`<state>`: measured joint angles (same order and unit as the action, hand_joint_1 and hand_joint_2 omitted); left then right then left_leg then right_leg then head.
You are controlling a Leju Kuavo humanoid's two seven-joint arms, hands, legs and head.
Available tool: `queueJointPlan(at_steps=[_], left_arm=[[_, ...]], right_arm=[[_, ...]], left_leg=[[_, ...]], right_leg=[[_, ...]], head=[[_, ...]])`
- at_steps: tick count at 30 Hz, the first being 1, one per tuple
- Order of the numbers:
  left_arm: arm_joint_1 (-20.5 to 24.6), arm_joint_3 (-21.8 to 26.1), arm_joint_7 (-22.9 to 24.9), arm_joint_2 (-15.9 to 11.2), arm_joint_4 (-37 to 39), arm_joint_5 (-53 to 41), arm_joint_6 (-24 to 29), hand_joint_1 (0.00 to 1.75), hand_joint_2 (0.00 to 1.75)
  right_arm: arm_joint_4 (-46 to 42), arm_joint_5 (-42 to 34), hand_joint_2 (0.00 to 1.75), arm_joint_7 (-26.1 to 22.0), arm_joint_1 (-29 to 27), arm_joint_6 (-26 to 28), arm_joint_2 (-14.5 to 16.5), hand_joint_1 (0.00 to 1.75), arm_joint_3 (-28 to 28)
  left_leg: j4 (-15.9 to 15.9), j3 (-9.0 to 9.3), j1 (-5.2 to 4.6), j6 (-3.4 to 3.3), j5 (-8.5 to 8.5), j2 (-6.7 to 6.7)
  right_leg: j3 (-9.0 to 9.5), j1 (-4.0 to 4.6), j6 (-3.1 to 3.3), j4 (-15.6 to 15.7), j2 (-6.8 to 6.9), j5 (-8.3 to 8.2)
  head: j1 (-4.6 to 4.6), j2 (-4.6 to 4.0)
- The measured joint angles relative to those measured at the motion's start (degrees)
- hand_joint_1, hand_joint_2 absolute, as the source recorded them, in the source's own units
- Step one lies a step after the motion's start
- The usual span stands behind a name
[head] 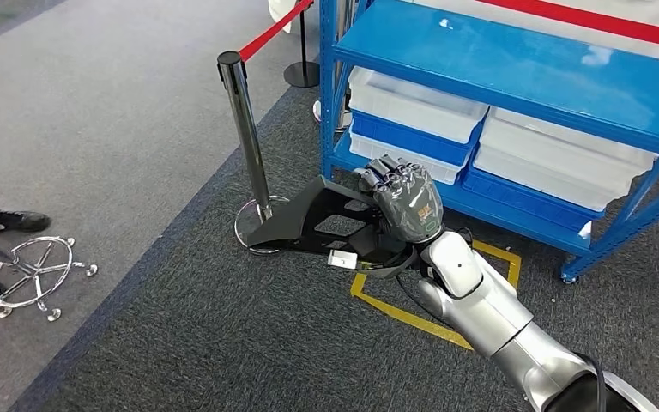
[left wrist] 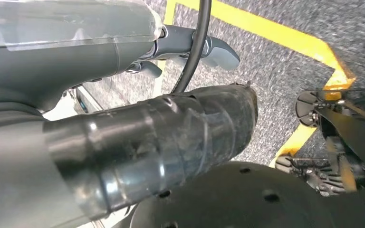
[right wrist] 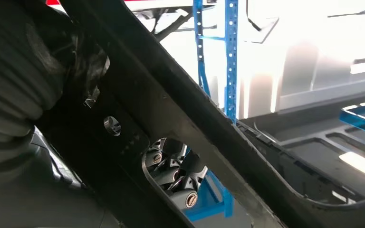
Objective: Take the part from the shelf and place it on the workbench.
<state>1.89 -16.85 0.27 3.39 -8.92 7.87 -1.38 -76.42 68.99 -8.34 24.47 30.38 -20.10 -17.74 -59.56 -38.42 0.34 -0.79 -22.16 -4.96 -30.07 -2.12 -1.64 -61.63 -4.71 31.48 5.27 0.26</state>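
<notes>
The part (head: 317, 225) is a flat black plastic frame with cut-outs and a small white label (head: 341, 258). My right hand (head: 405, 206) grips its right end and holds it above the carpet, just in front of the blue shelf's (head: 515, 69) lowest level. In the right wrist view the part (right wrist: 180, 118) crosses the picture as a dark slanted bar close to the hand's ribbed cover (right wrist: 9, 95). My left hand (left wrist: 209, 47) hangs low over the floor, a grey thumb stretched out with nothing in it; most of its fingers are hidden.
White and blue bins (head: 412, 107) fill the shelf's lower levels. A chrome stanchion post (head: 244, 129) with a red belt stands just left of the part. Yellow tape (head: 412, 313) marks the carpet below. A chrome chair base (head: 33, 275) and a person's shoe (head: 13, 221) are far left.
</notes>
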Motion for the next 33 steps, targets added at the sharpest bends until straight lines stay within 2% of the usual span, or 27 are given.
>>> queueJointPlan(at_steps=[1,3,4,5,6,8,9,10,11,12,13,15,16,17,18,19,20,22,23,24,25,26,27,28,30,32,33], left_arm=[[-0.1,0.0,0.0,0.0,0.0,0.0,0.0,0.00,0.00],[-0.3,0.0,0.0,-0.1,0.0,0.0,0.0,0.00,0.00],[-0.5,0.0,0.0,-0.2,0.0,0.0,0.0,0.00,0.00],[-0.5,0.0,0.0,-0.2,0.0,0.0,0.0,0.00,0.00],[-0.5,0.0,0.0,-0.2,0.0,0.0,0.0,0.00,0.00],[-0.4,0.0,0.0,-0.2,0.0,0.0,0.0,0.00,0.00],[-0.3,0.0,0.1,-0.2,0.0,0.0,0.0,0.00,0.00],[-0.3,0.0,0.1,-0.1,0.0,0.0,0.0,0.00,0.00],[-0.3,0.0,0.1,-0.1,0.0,0.0,0.0,0.00,0.00],[-0.3,0.0,0.1,-0.1,0.0,0.0,0.0,0.00,0.00],[-0.3,0.0,0.1,-0.1,0.0,0.0,0.0,0.00,0.00],[-0.1,0.0,0.0,-0.2,0.0,0.0,0.0,0.00,0.00],[0.0,0.0,0.0,-0.3,0.0,0.0,0.1,0.00,0.00],[0.0,0.0,0.0,-0.3,0.0,0.0,0.1,0.00,0.00],[0.0,0.0,-0.1,-0.3,0.0,0.1,0.0,0.00,0.00],[-0.1,0.0,-0.1,-0.3,0.0,0.1,0.0,0.00,0.00],[-0.1,0.0,-0.1,-0.3,0.0,0.2,0.0,0.00,0.00],[-0.1,0.0,0.0,-0.2,0.0,0.2,0.0,0.00,0.00],[0.0,0.0,0.0,-0.2,0.0,0.2,0.1,0.00,0.00],[-0.1,0.0,0.0,-0.2,0.0,0.3,0.1,0.00,0.00],[-0.1,0.0,0.0,-0.2,0.0,0.3,0.1,0.00,0.00],[-0.1,0.0,0.0,-0.2,0.0,0.3,0.1,0.00,0.00],[-0.2,0.0,0.0,-0.2,0.0,0.3,0.1,0.00,0.00],[-0.2,0.0,0.0,-0.1,0.0,0.3,0.1,0.00,0.00],[-0.2,0.0,0.0,0.0,0.0,0.3,0.1,0.00,0.00],[-0.3,0.0,-0.1,0.0,0.0,0.4,0.2,0.00,0.00],[-0.4,0.0,-0.1,0.0,0.0,0.4,0.2,0.00,0.00]], right_arm=[[0.1,0.0,1.75,0.1,0.0,0.0,0.0,1.75,-0.1],[0.3,0.1,1.75,0.1,0.2,0.0,0.1,1.75,-0.5],[0.3,0.1,1.75,0.2,0.3,0.0,0.3,1.75,-0.7],[0.3,0.2,1.75,0.2,0.4,-0.1,0.4,1.75,-0.9],[0.3,0.2,1.75,0.2,0.6,-0.1,0.4,1.75,-1.0],[0.3,0.2,1.75,0.2,0.8,-0.1,0.4,1.75,-1.1],[0.3,0.2,1.75,0.2,0.9,-0.1,0.4,1.75,-1.2],[0.3,0.2,1.75,0.2,0.9,-0.1,0.4,1.75,-1.3],[0.3,0.2,1.75,0.3,1.0,-0.1,0.4,1.75,-1.4],[0.3,0.2,1.75,0.3,1.1,-0.1,0.4,1.75,-1.5],[0.3,0.2,1.75,0.3,1.3,-0.1,0.4,1.75,-1.6],[0.3,0.2,1.75,0.3,1.6,-0.1,0.5,1.75,-1.8],[0.4,0.2,1.75,0.4,1.7,-0.1,0.5,1.75,-1.9],[0.5,0.3,1.75,0.4,1.7,-0.1,0.5,1.75,-2.0],[0.5,0.4,1.75,0.5,1.8,-0.1,0.5,1.75,-2.1],[0.6,0.5,1.75,0.6,1.8,-0.1,0.5,1.75,-2.2],[0.7,0.6,1.75,0.6,1.8,-0.1,0.5,1.75,-2.4],[0.9,0.7,1.75,0.7,1.8,-0.2,0.6,1.75,-2.7],[1.0,0.8,1.75,0.7,1.8,-0.2,0.6,1.75,-2.8],[1.1,0.8,1.75,0.7,1.8,-0.2,0.5,1.75,-2.8],[1.2,0.8,1.75,0.8,1.8,-0.2,0.5,1.75,-2.9],[1.3,0.8,1.75,0.8,1.8,-0.2,0.5,1.75,-3.0],[1.3,0.8,1.75,0.8,1.8,-0.2,0.5,1.75,-3.1],[1.3,0.8,1.75,0.8,1.9,-0.2,0.5,1.75,-3.2],[1.3,0.8,1.75,0.8,2.0,-0.2,0.5,1.75,-3.2],[1.4,0.8,1.75,0.9,2.1,-0.2,0.5,1.75,-3.3],[1.4,0.8,1.75,0.9,2.2,-0.2,0.6,1.75,-3.3]], left_leg=[[-0.2,-0.44,-0.11,0.32,0.40,-0.58],[-0.3,-1.15,-0.15,0.99,1.35,-1.69],[-0.7,-1.67,-0.21,1.25,1.00,-1.28],[-1.7,-2.30,-0.21,1.51,-0.24,-0.27],[-4.0,-3.11,-0.15,1.77,-2.63,1.31],[-10.6,-4.73,0.05,2.27,-7.98,3.87],[-14.1,-5.19,0.19,2.43,-9.57,4.43],[-16.1,-4.97,0.28,2.45,-9.65,4.62],[-16.7,-3.99,0.32,2.37,-8.77,4.72],[-15.2,-2.06,0.28,2.10,-7.25,4.88],[-12.2,0.76,0.09,1.61,-6.14,5.47],[-3.9,7.05,-0.71,0.36,-6.70,7.66],[-0.7,9.00,-1.16,-0.17,-7.36,8.44],[1.3,9.86,-1.54,-0.61,-7.71,8.62],[2.4,9.76,-1.70,-0.95,-7.18,8.13],[3.0,9.52,-1.69,-1.27,-6.20,7.56],[3.7,9.24,-1.58,-1.68,-5.18,7.03],[4.5,8.18,-1.25,-2.27,-3.24,6.11],[4.4,7.21,-1.24,-2.48,-2.52,5.54],[4.1,6.18,-1.25,-2.49,-1.89,4.93],[3.7,5.10,-1.27,-2.41,-1.32,4.25],[3.2,3.94,-1.25,-2.27,-0.79,3.52],[2.6,2.73,-1.16,-2.06,-0.29,2.79],[1.9,1.52,-1.03,-1.78,0.15,2.07],[0.5,-0.60,-0.89,-1.05,0.94,0.67],[-0.3,-1.69,-0.86,-0.31,1.79,-0.61],[-0.2,-1.93,-0.82,0.06,2.37,-1.29]], right_leg=[[0.05,0.10,0.15,0.2,-0.23,0.15],[-0.70,0.14,0.89,-0.1,1.12,-0.33],[-1.16,0.08,1.45,-0.1,1.90,-0.78],[-1.67,0.02,2.10,-0.1,2.77,-1.31],[-2.30,0.03,2.62,-0.1,3.61,-1.88],[-3.56,0.50,3.15,-0.1,5.17,-2.92],[-4.28,0.73,3.20,-0.1,6.06,-3.45],[-4.96,0.93,3.24,-0.1,6.94,-3.96],[-5.66,1.13,3.28,-0.1,7.84,-4.48],[-6.29,1.32,3.29,-0.1,8.58,-4.97],[-6.78,1.49,3.31,-0.1,9.23,-5.45],[-7.32,1.73,3.08,0.0,10.48,-6.31],[-7.40,1.68,2.84,0.2,11.20,-6.81],[-7.42,1.58,2.51,0.5,11.96,-7.35],[-7.41,1.46,2.16,0.9,12.69,-7.98],[-7.51,1.29,1.84,1.2,12.56,-8.11],[-7.79,1.18,1.61,0.7,11.42,-7.22],[-9.00,0.97,1.32,-3.2,7.56,-2.51],[-9.80,0.95,1.22,-6.6,6.05,0.28],[-10.40,0.95,1.10,-10.0,5.32,2.18],[-10.52,0.95,0.97,-12.4,5.03,2.82],[-9.89,0.92,0.85,-13.2,4.92,2.30],[-8.27,0.85,0.77,-12.0,4.78,0.91],[-5.84,0.70,0.73,-9.1,4.22,-0.29],[-1.31,0.59,0.86,-2.6,2.00,-0.39],[-0.01,0.78,1.28,0.1,0.81,0.68],[-0.37,0.81,1.68,0.1,1.30,0.34]], head=[[-0.02,0.01],[0.01,0.00],[-0.02,0.01],[-0.03,-0.01],[-0.08,-0.01],[-0.13,0.00],[-0.14,0.01],[-0.13,0.01],[-0.13,0.01],[-0.13,0.01],[-0.14,0.01],[-0.14,0.01],[-0.14,0.01],[-0.13,0.01],[-0.13,0.01],[-0.13,0.00],[-0.12,-0.01],[-0.09,-0.02],[-0.10,-0.01],[-0.09,-0.01],[-0.10,-0.01],[-0.10,0.00],[-0.10,0.00],[-0.10,0.00],[-0.11,0.01],[-0.09,0.01],[-0.10,0.01]])
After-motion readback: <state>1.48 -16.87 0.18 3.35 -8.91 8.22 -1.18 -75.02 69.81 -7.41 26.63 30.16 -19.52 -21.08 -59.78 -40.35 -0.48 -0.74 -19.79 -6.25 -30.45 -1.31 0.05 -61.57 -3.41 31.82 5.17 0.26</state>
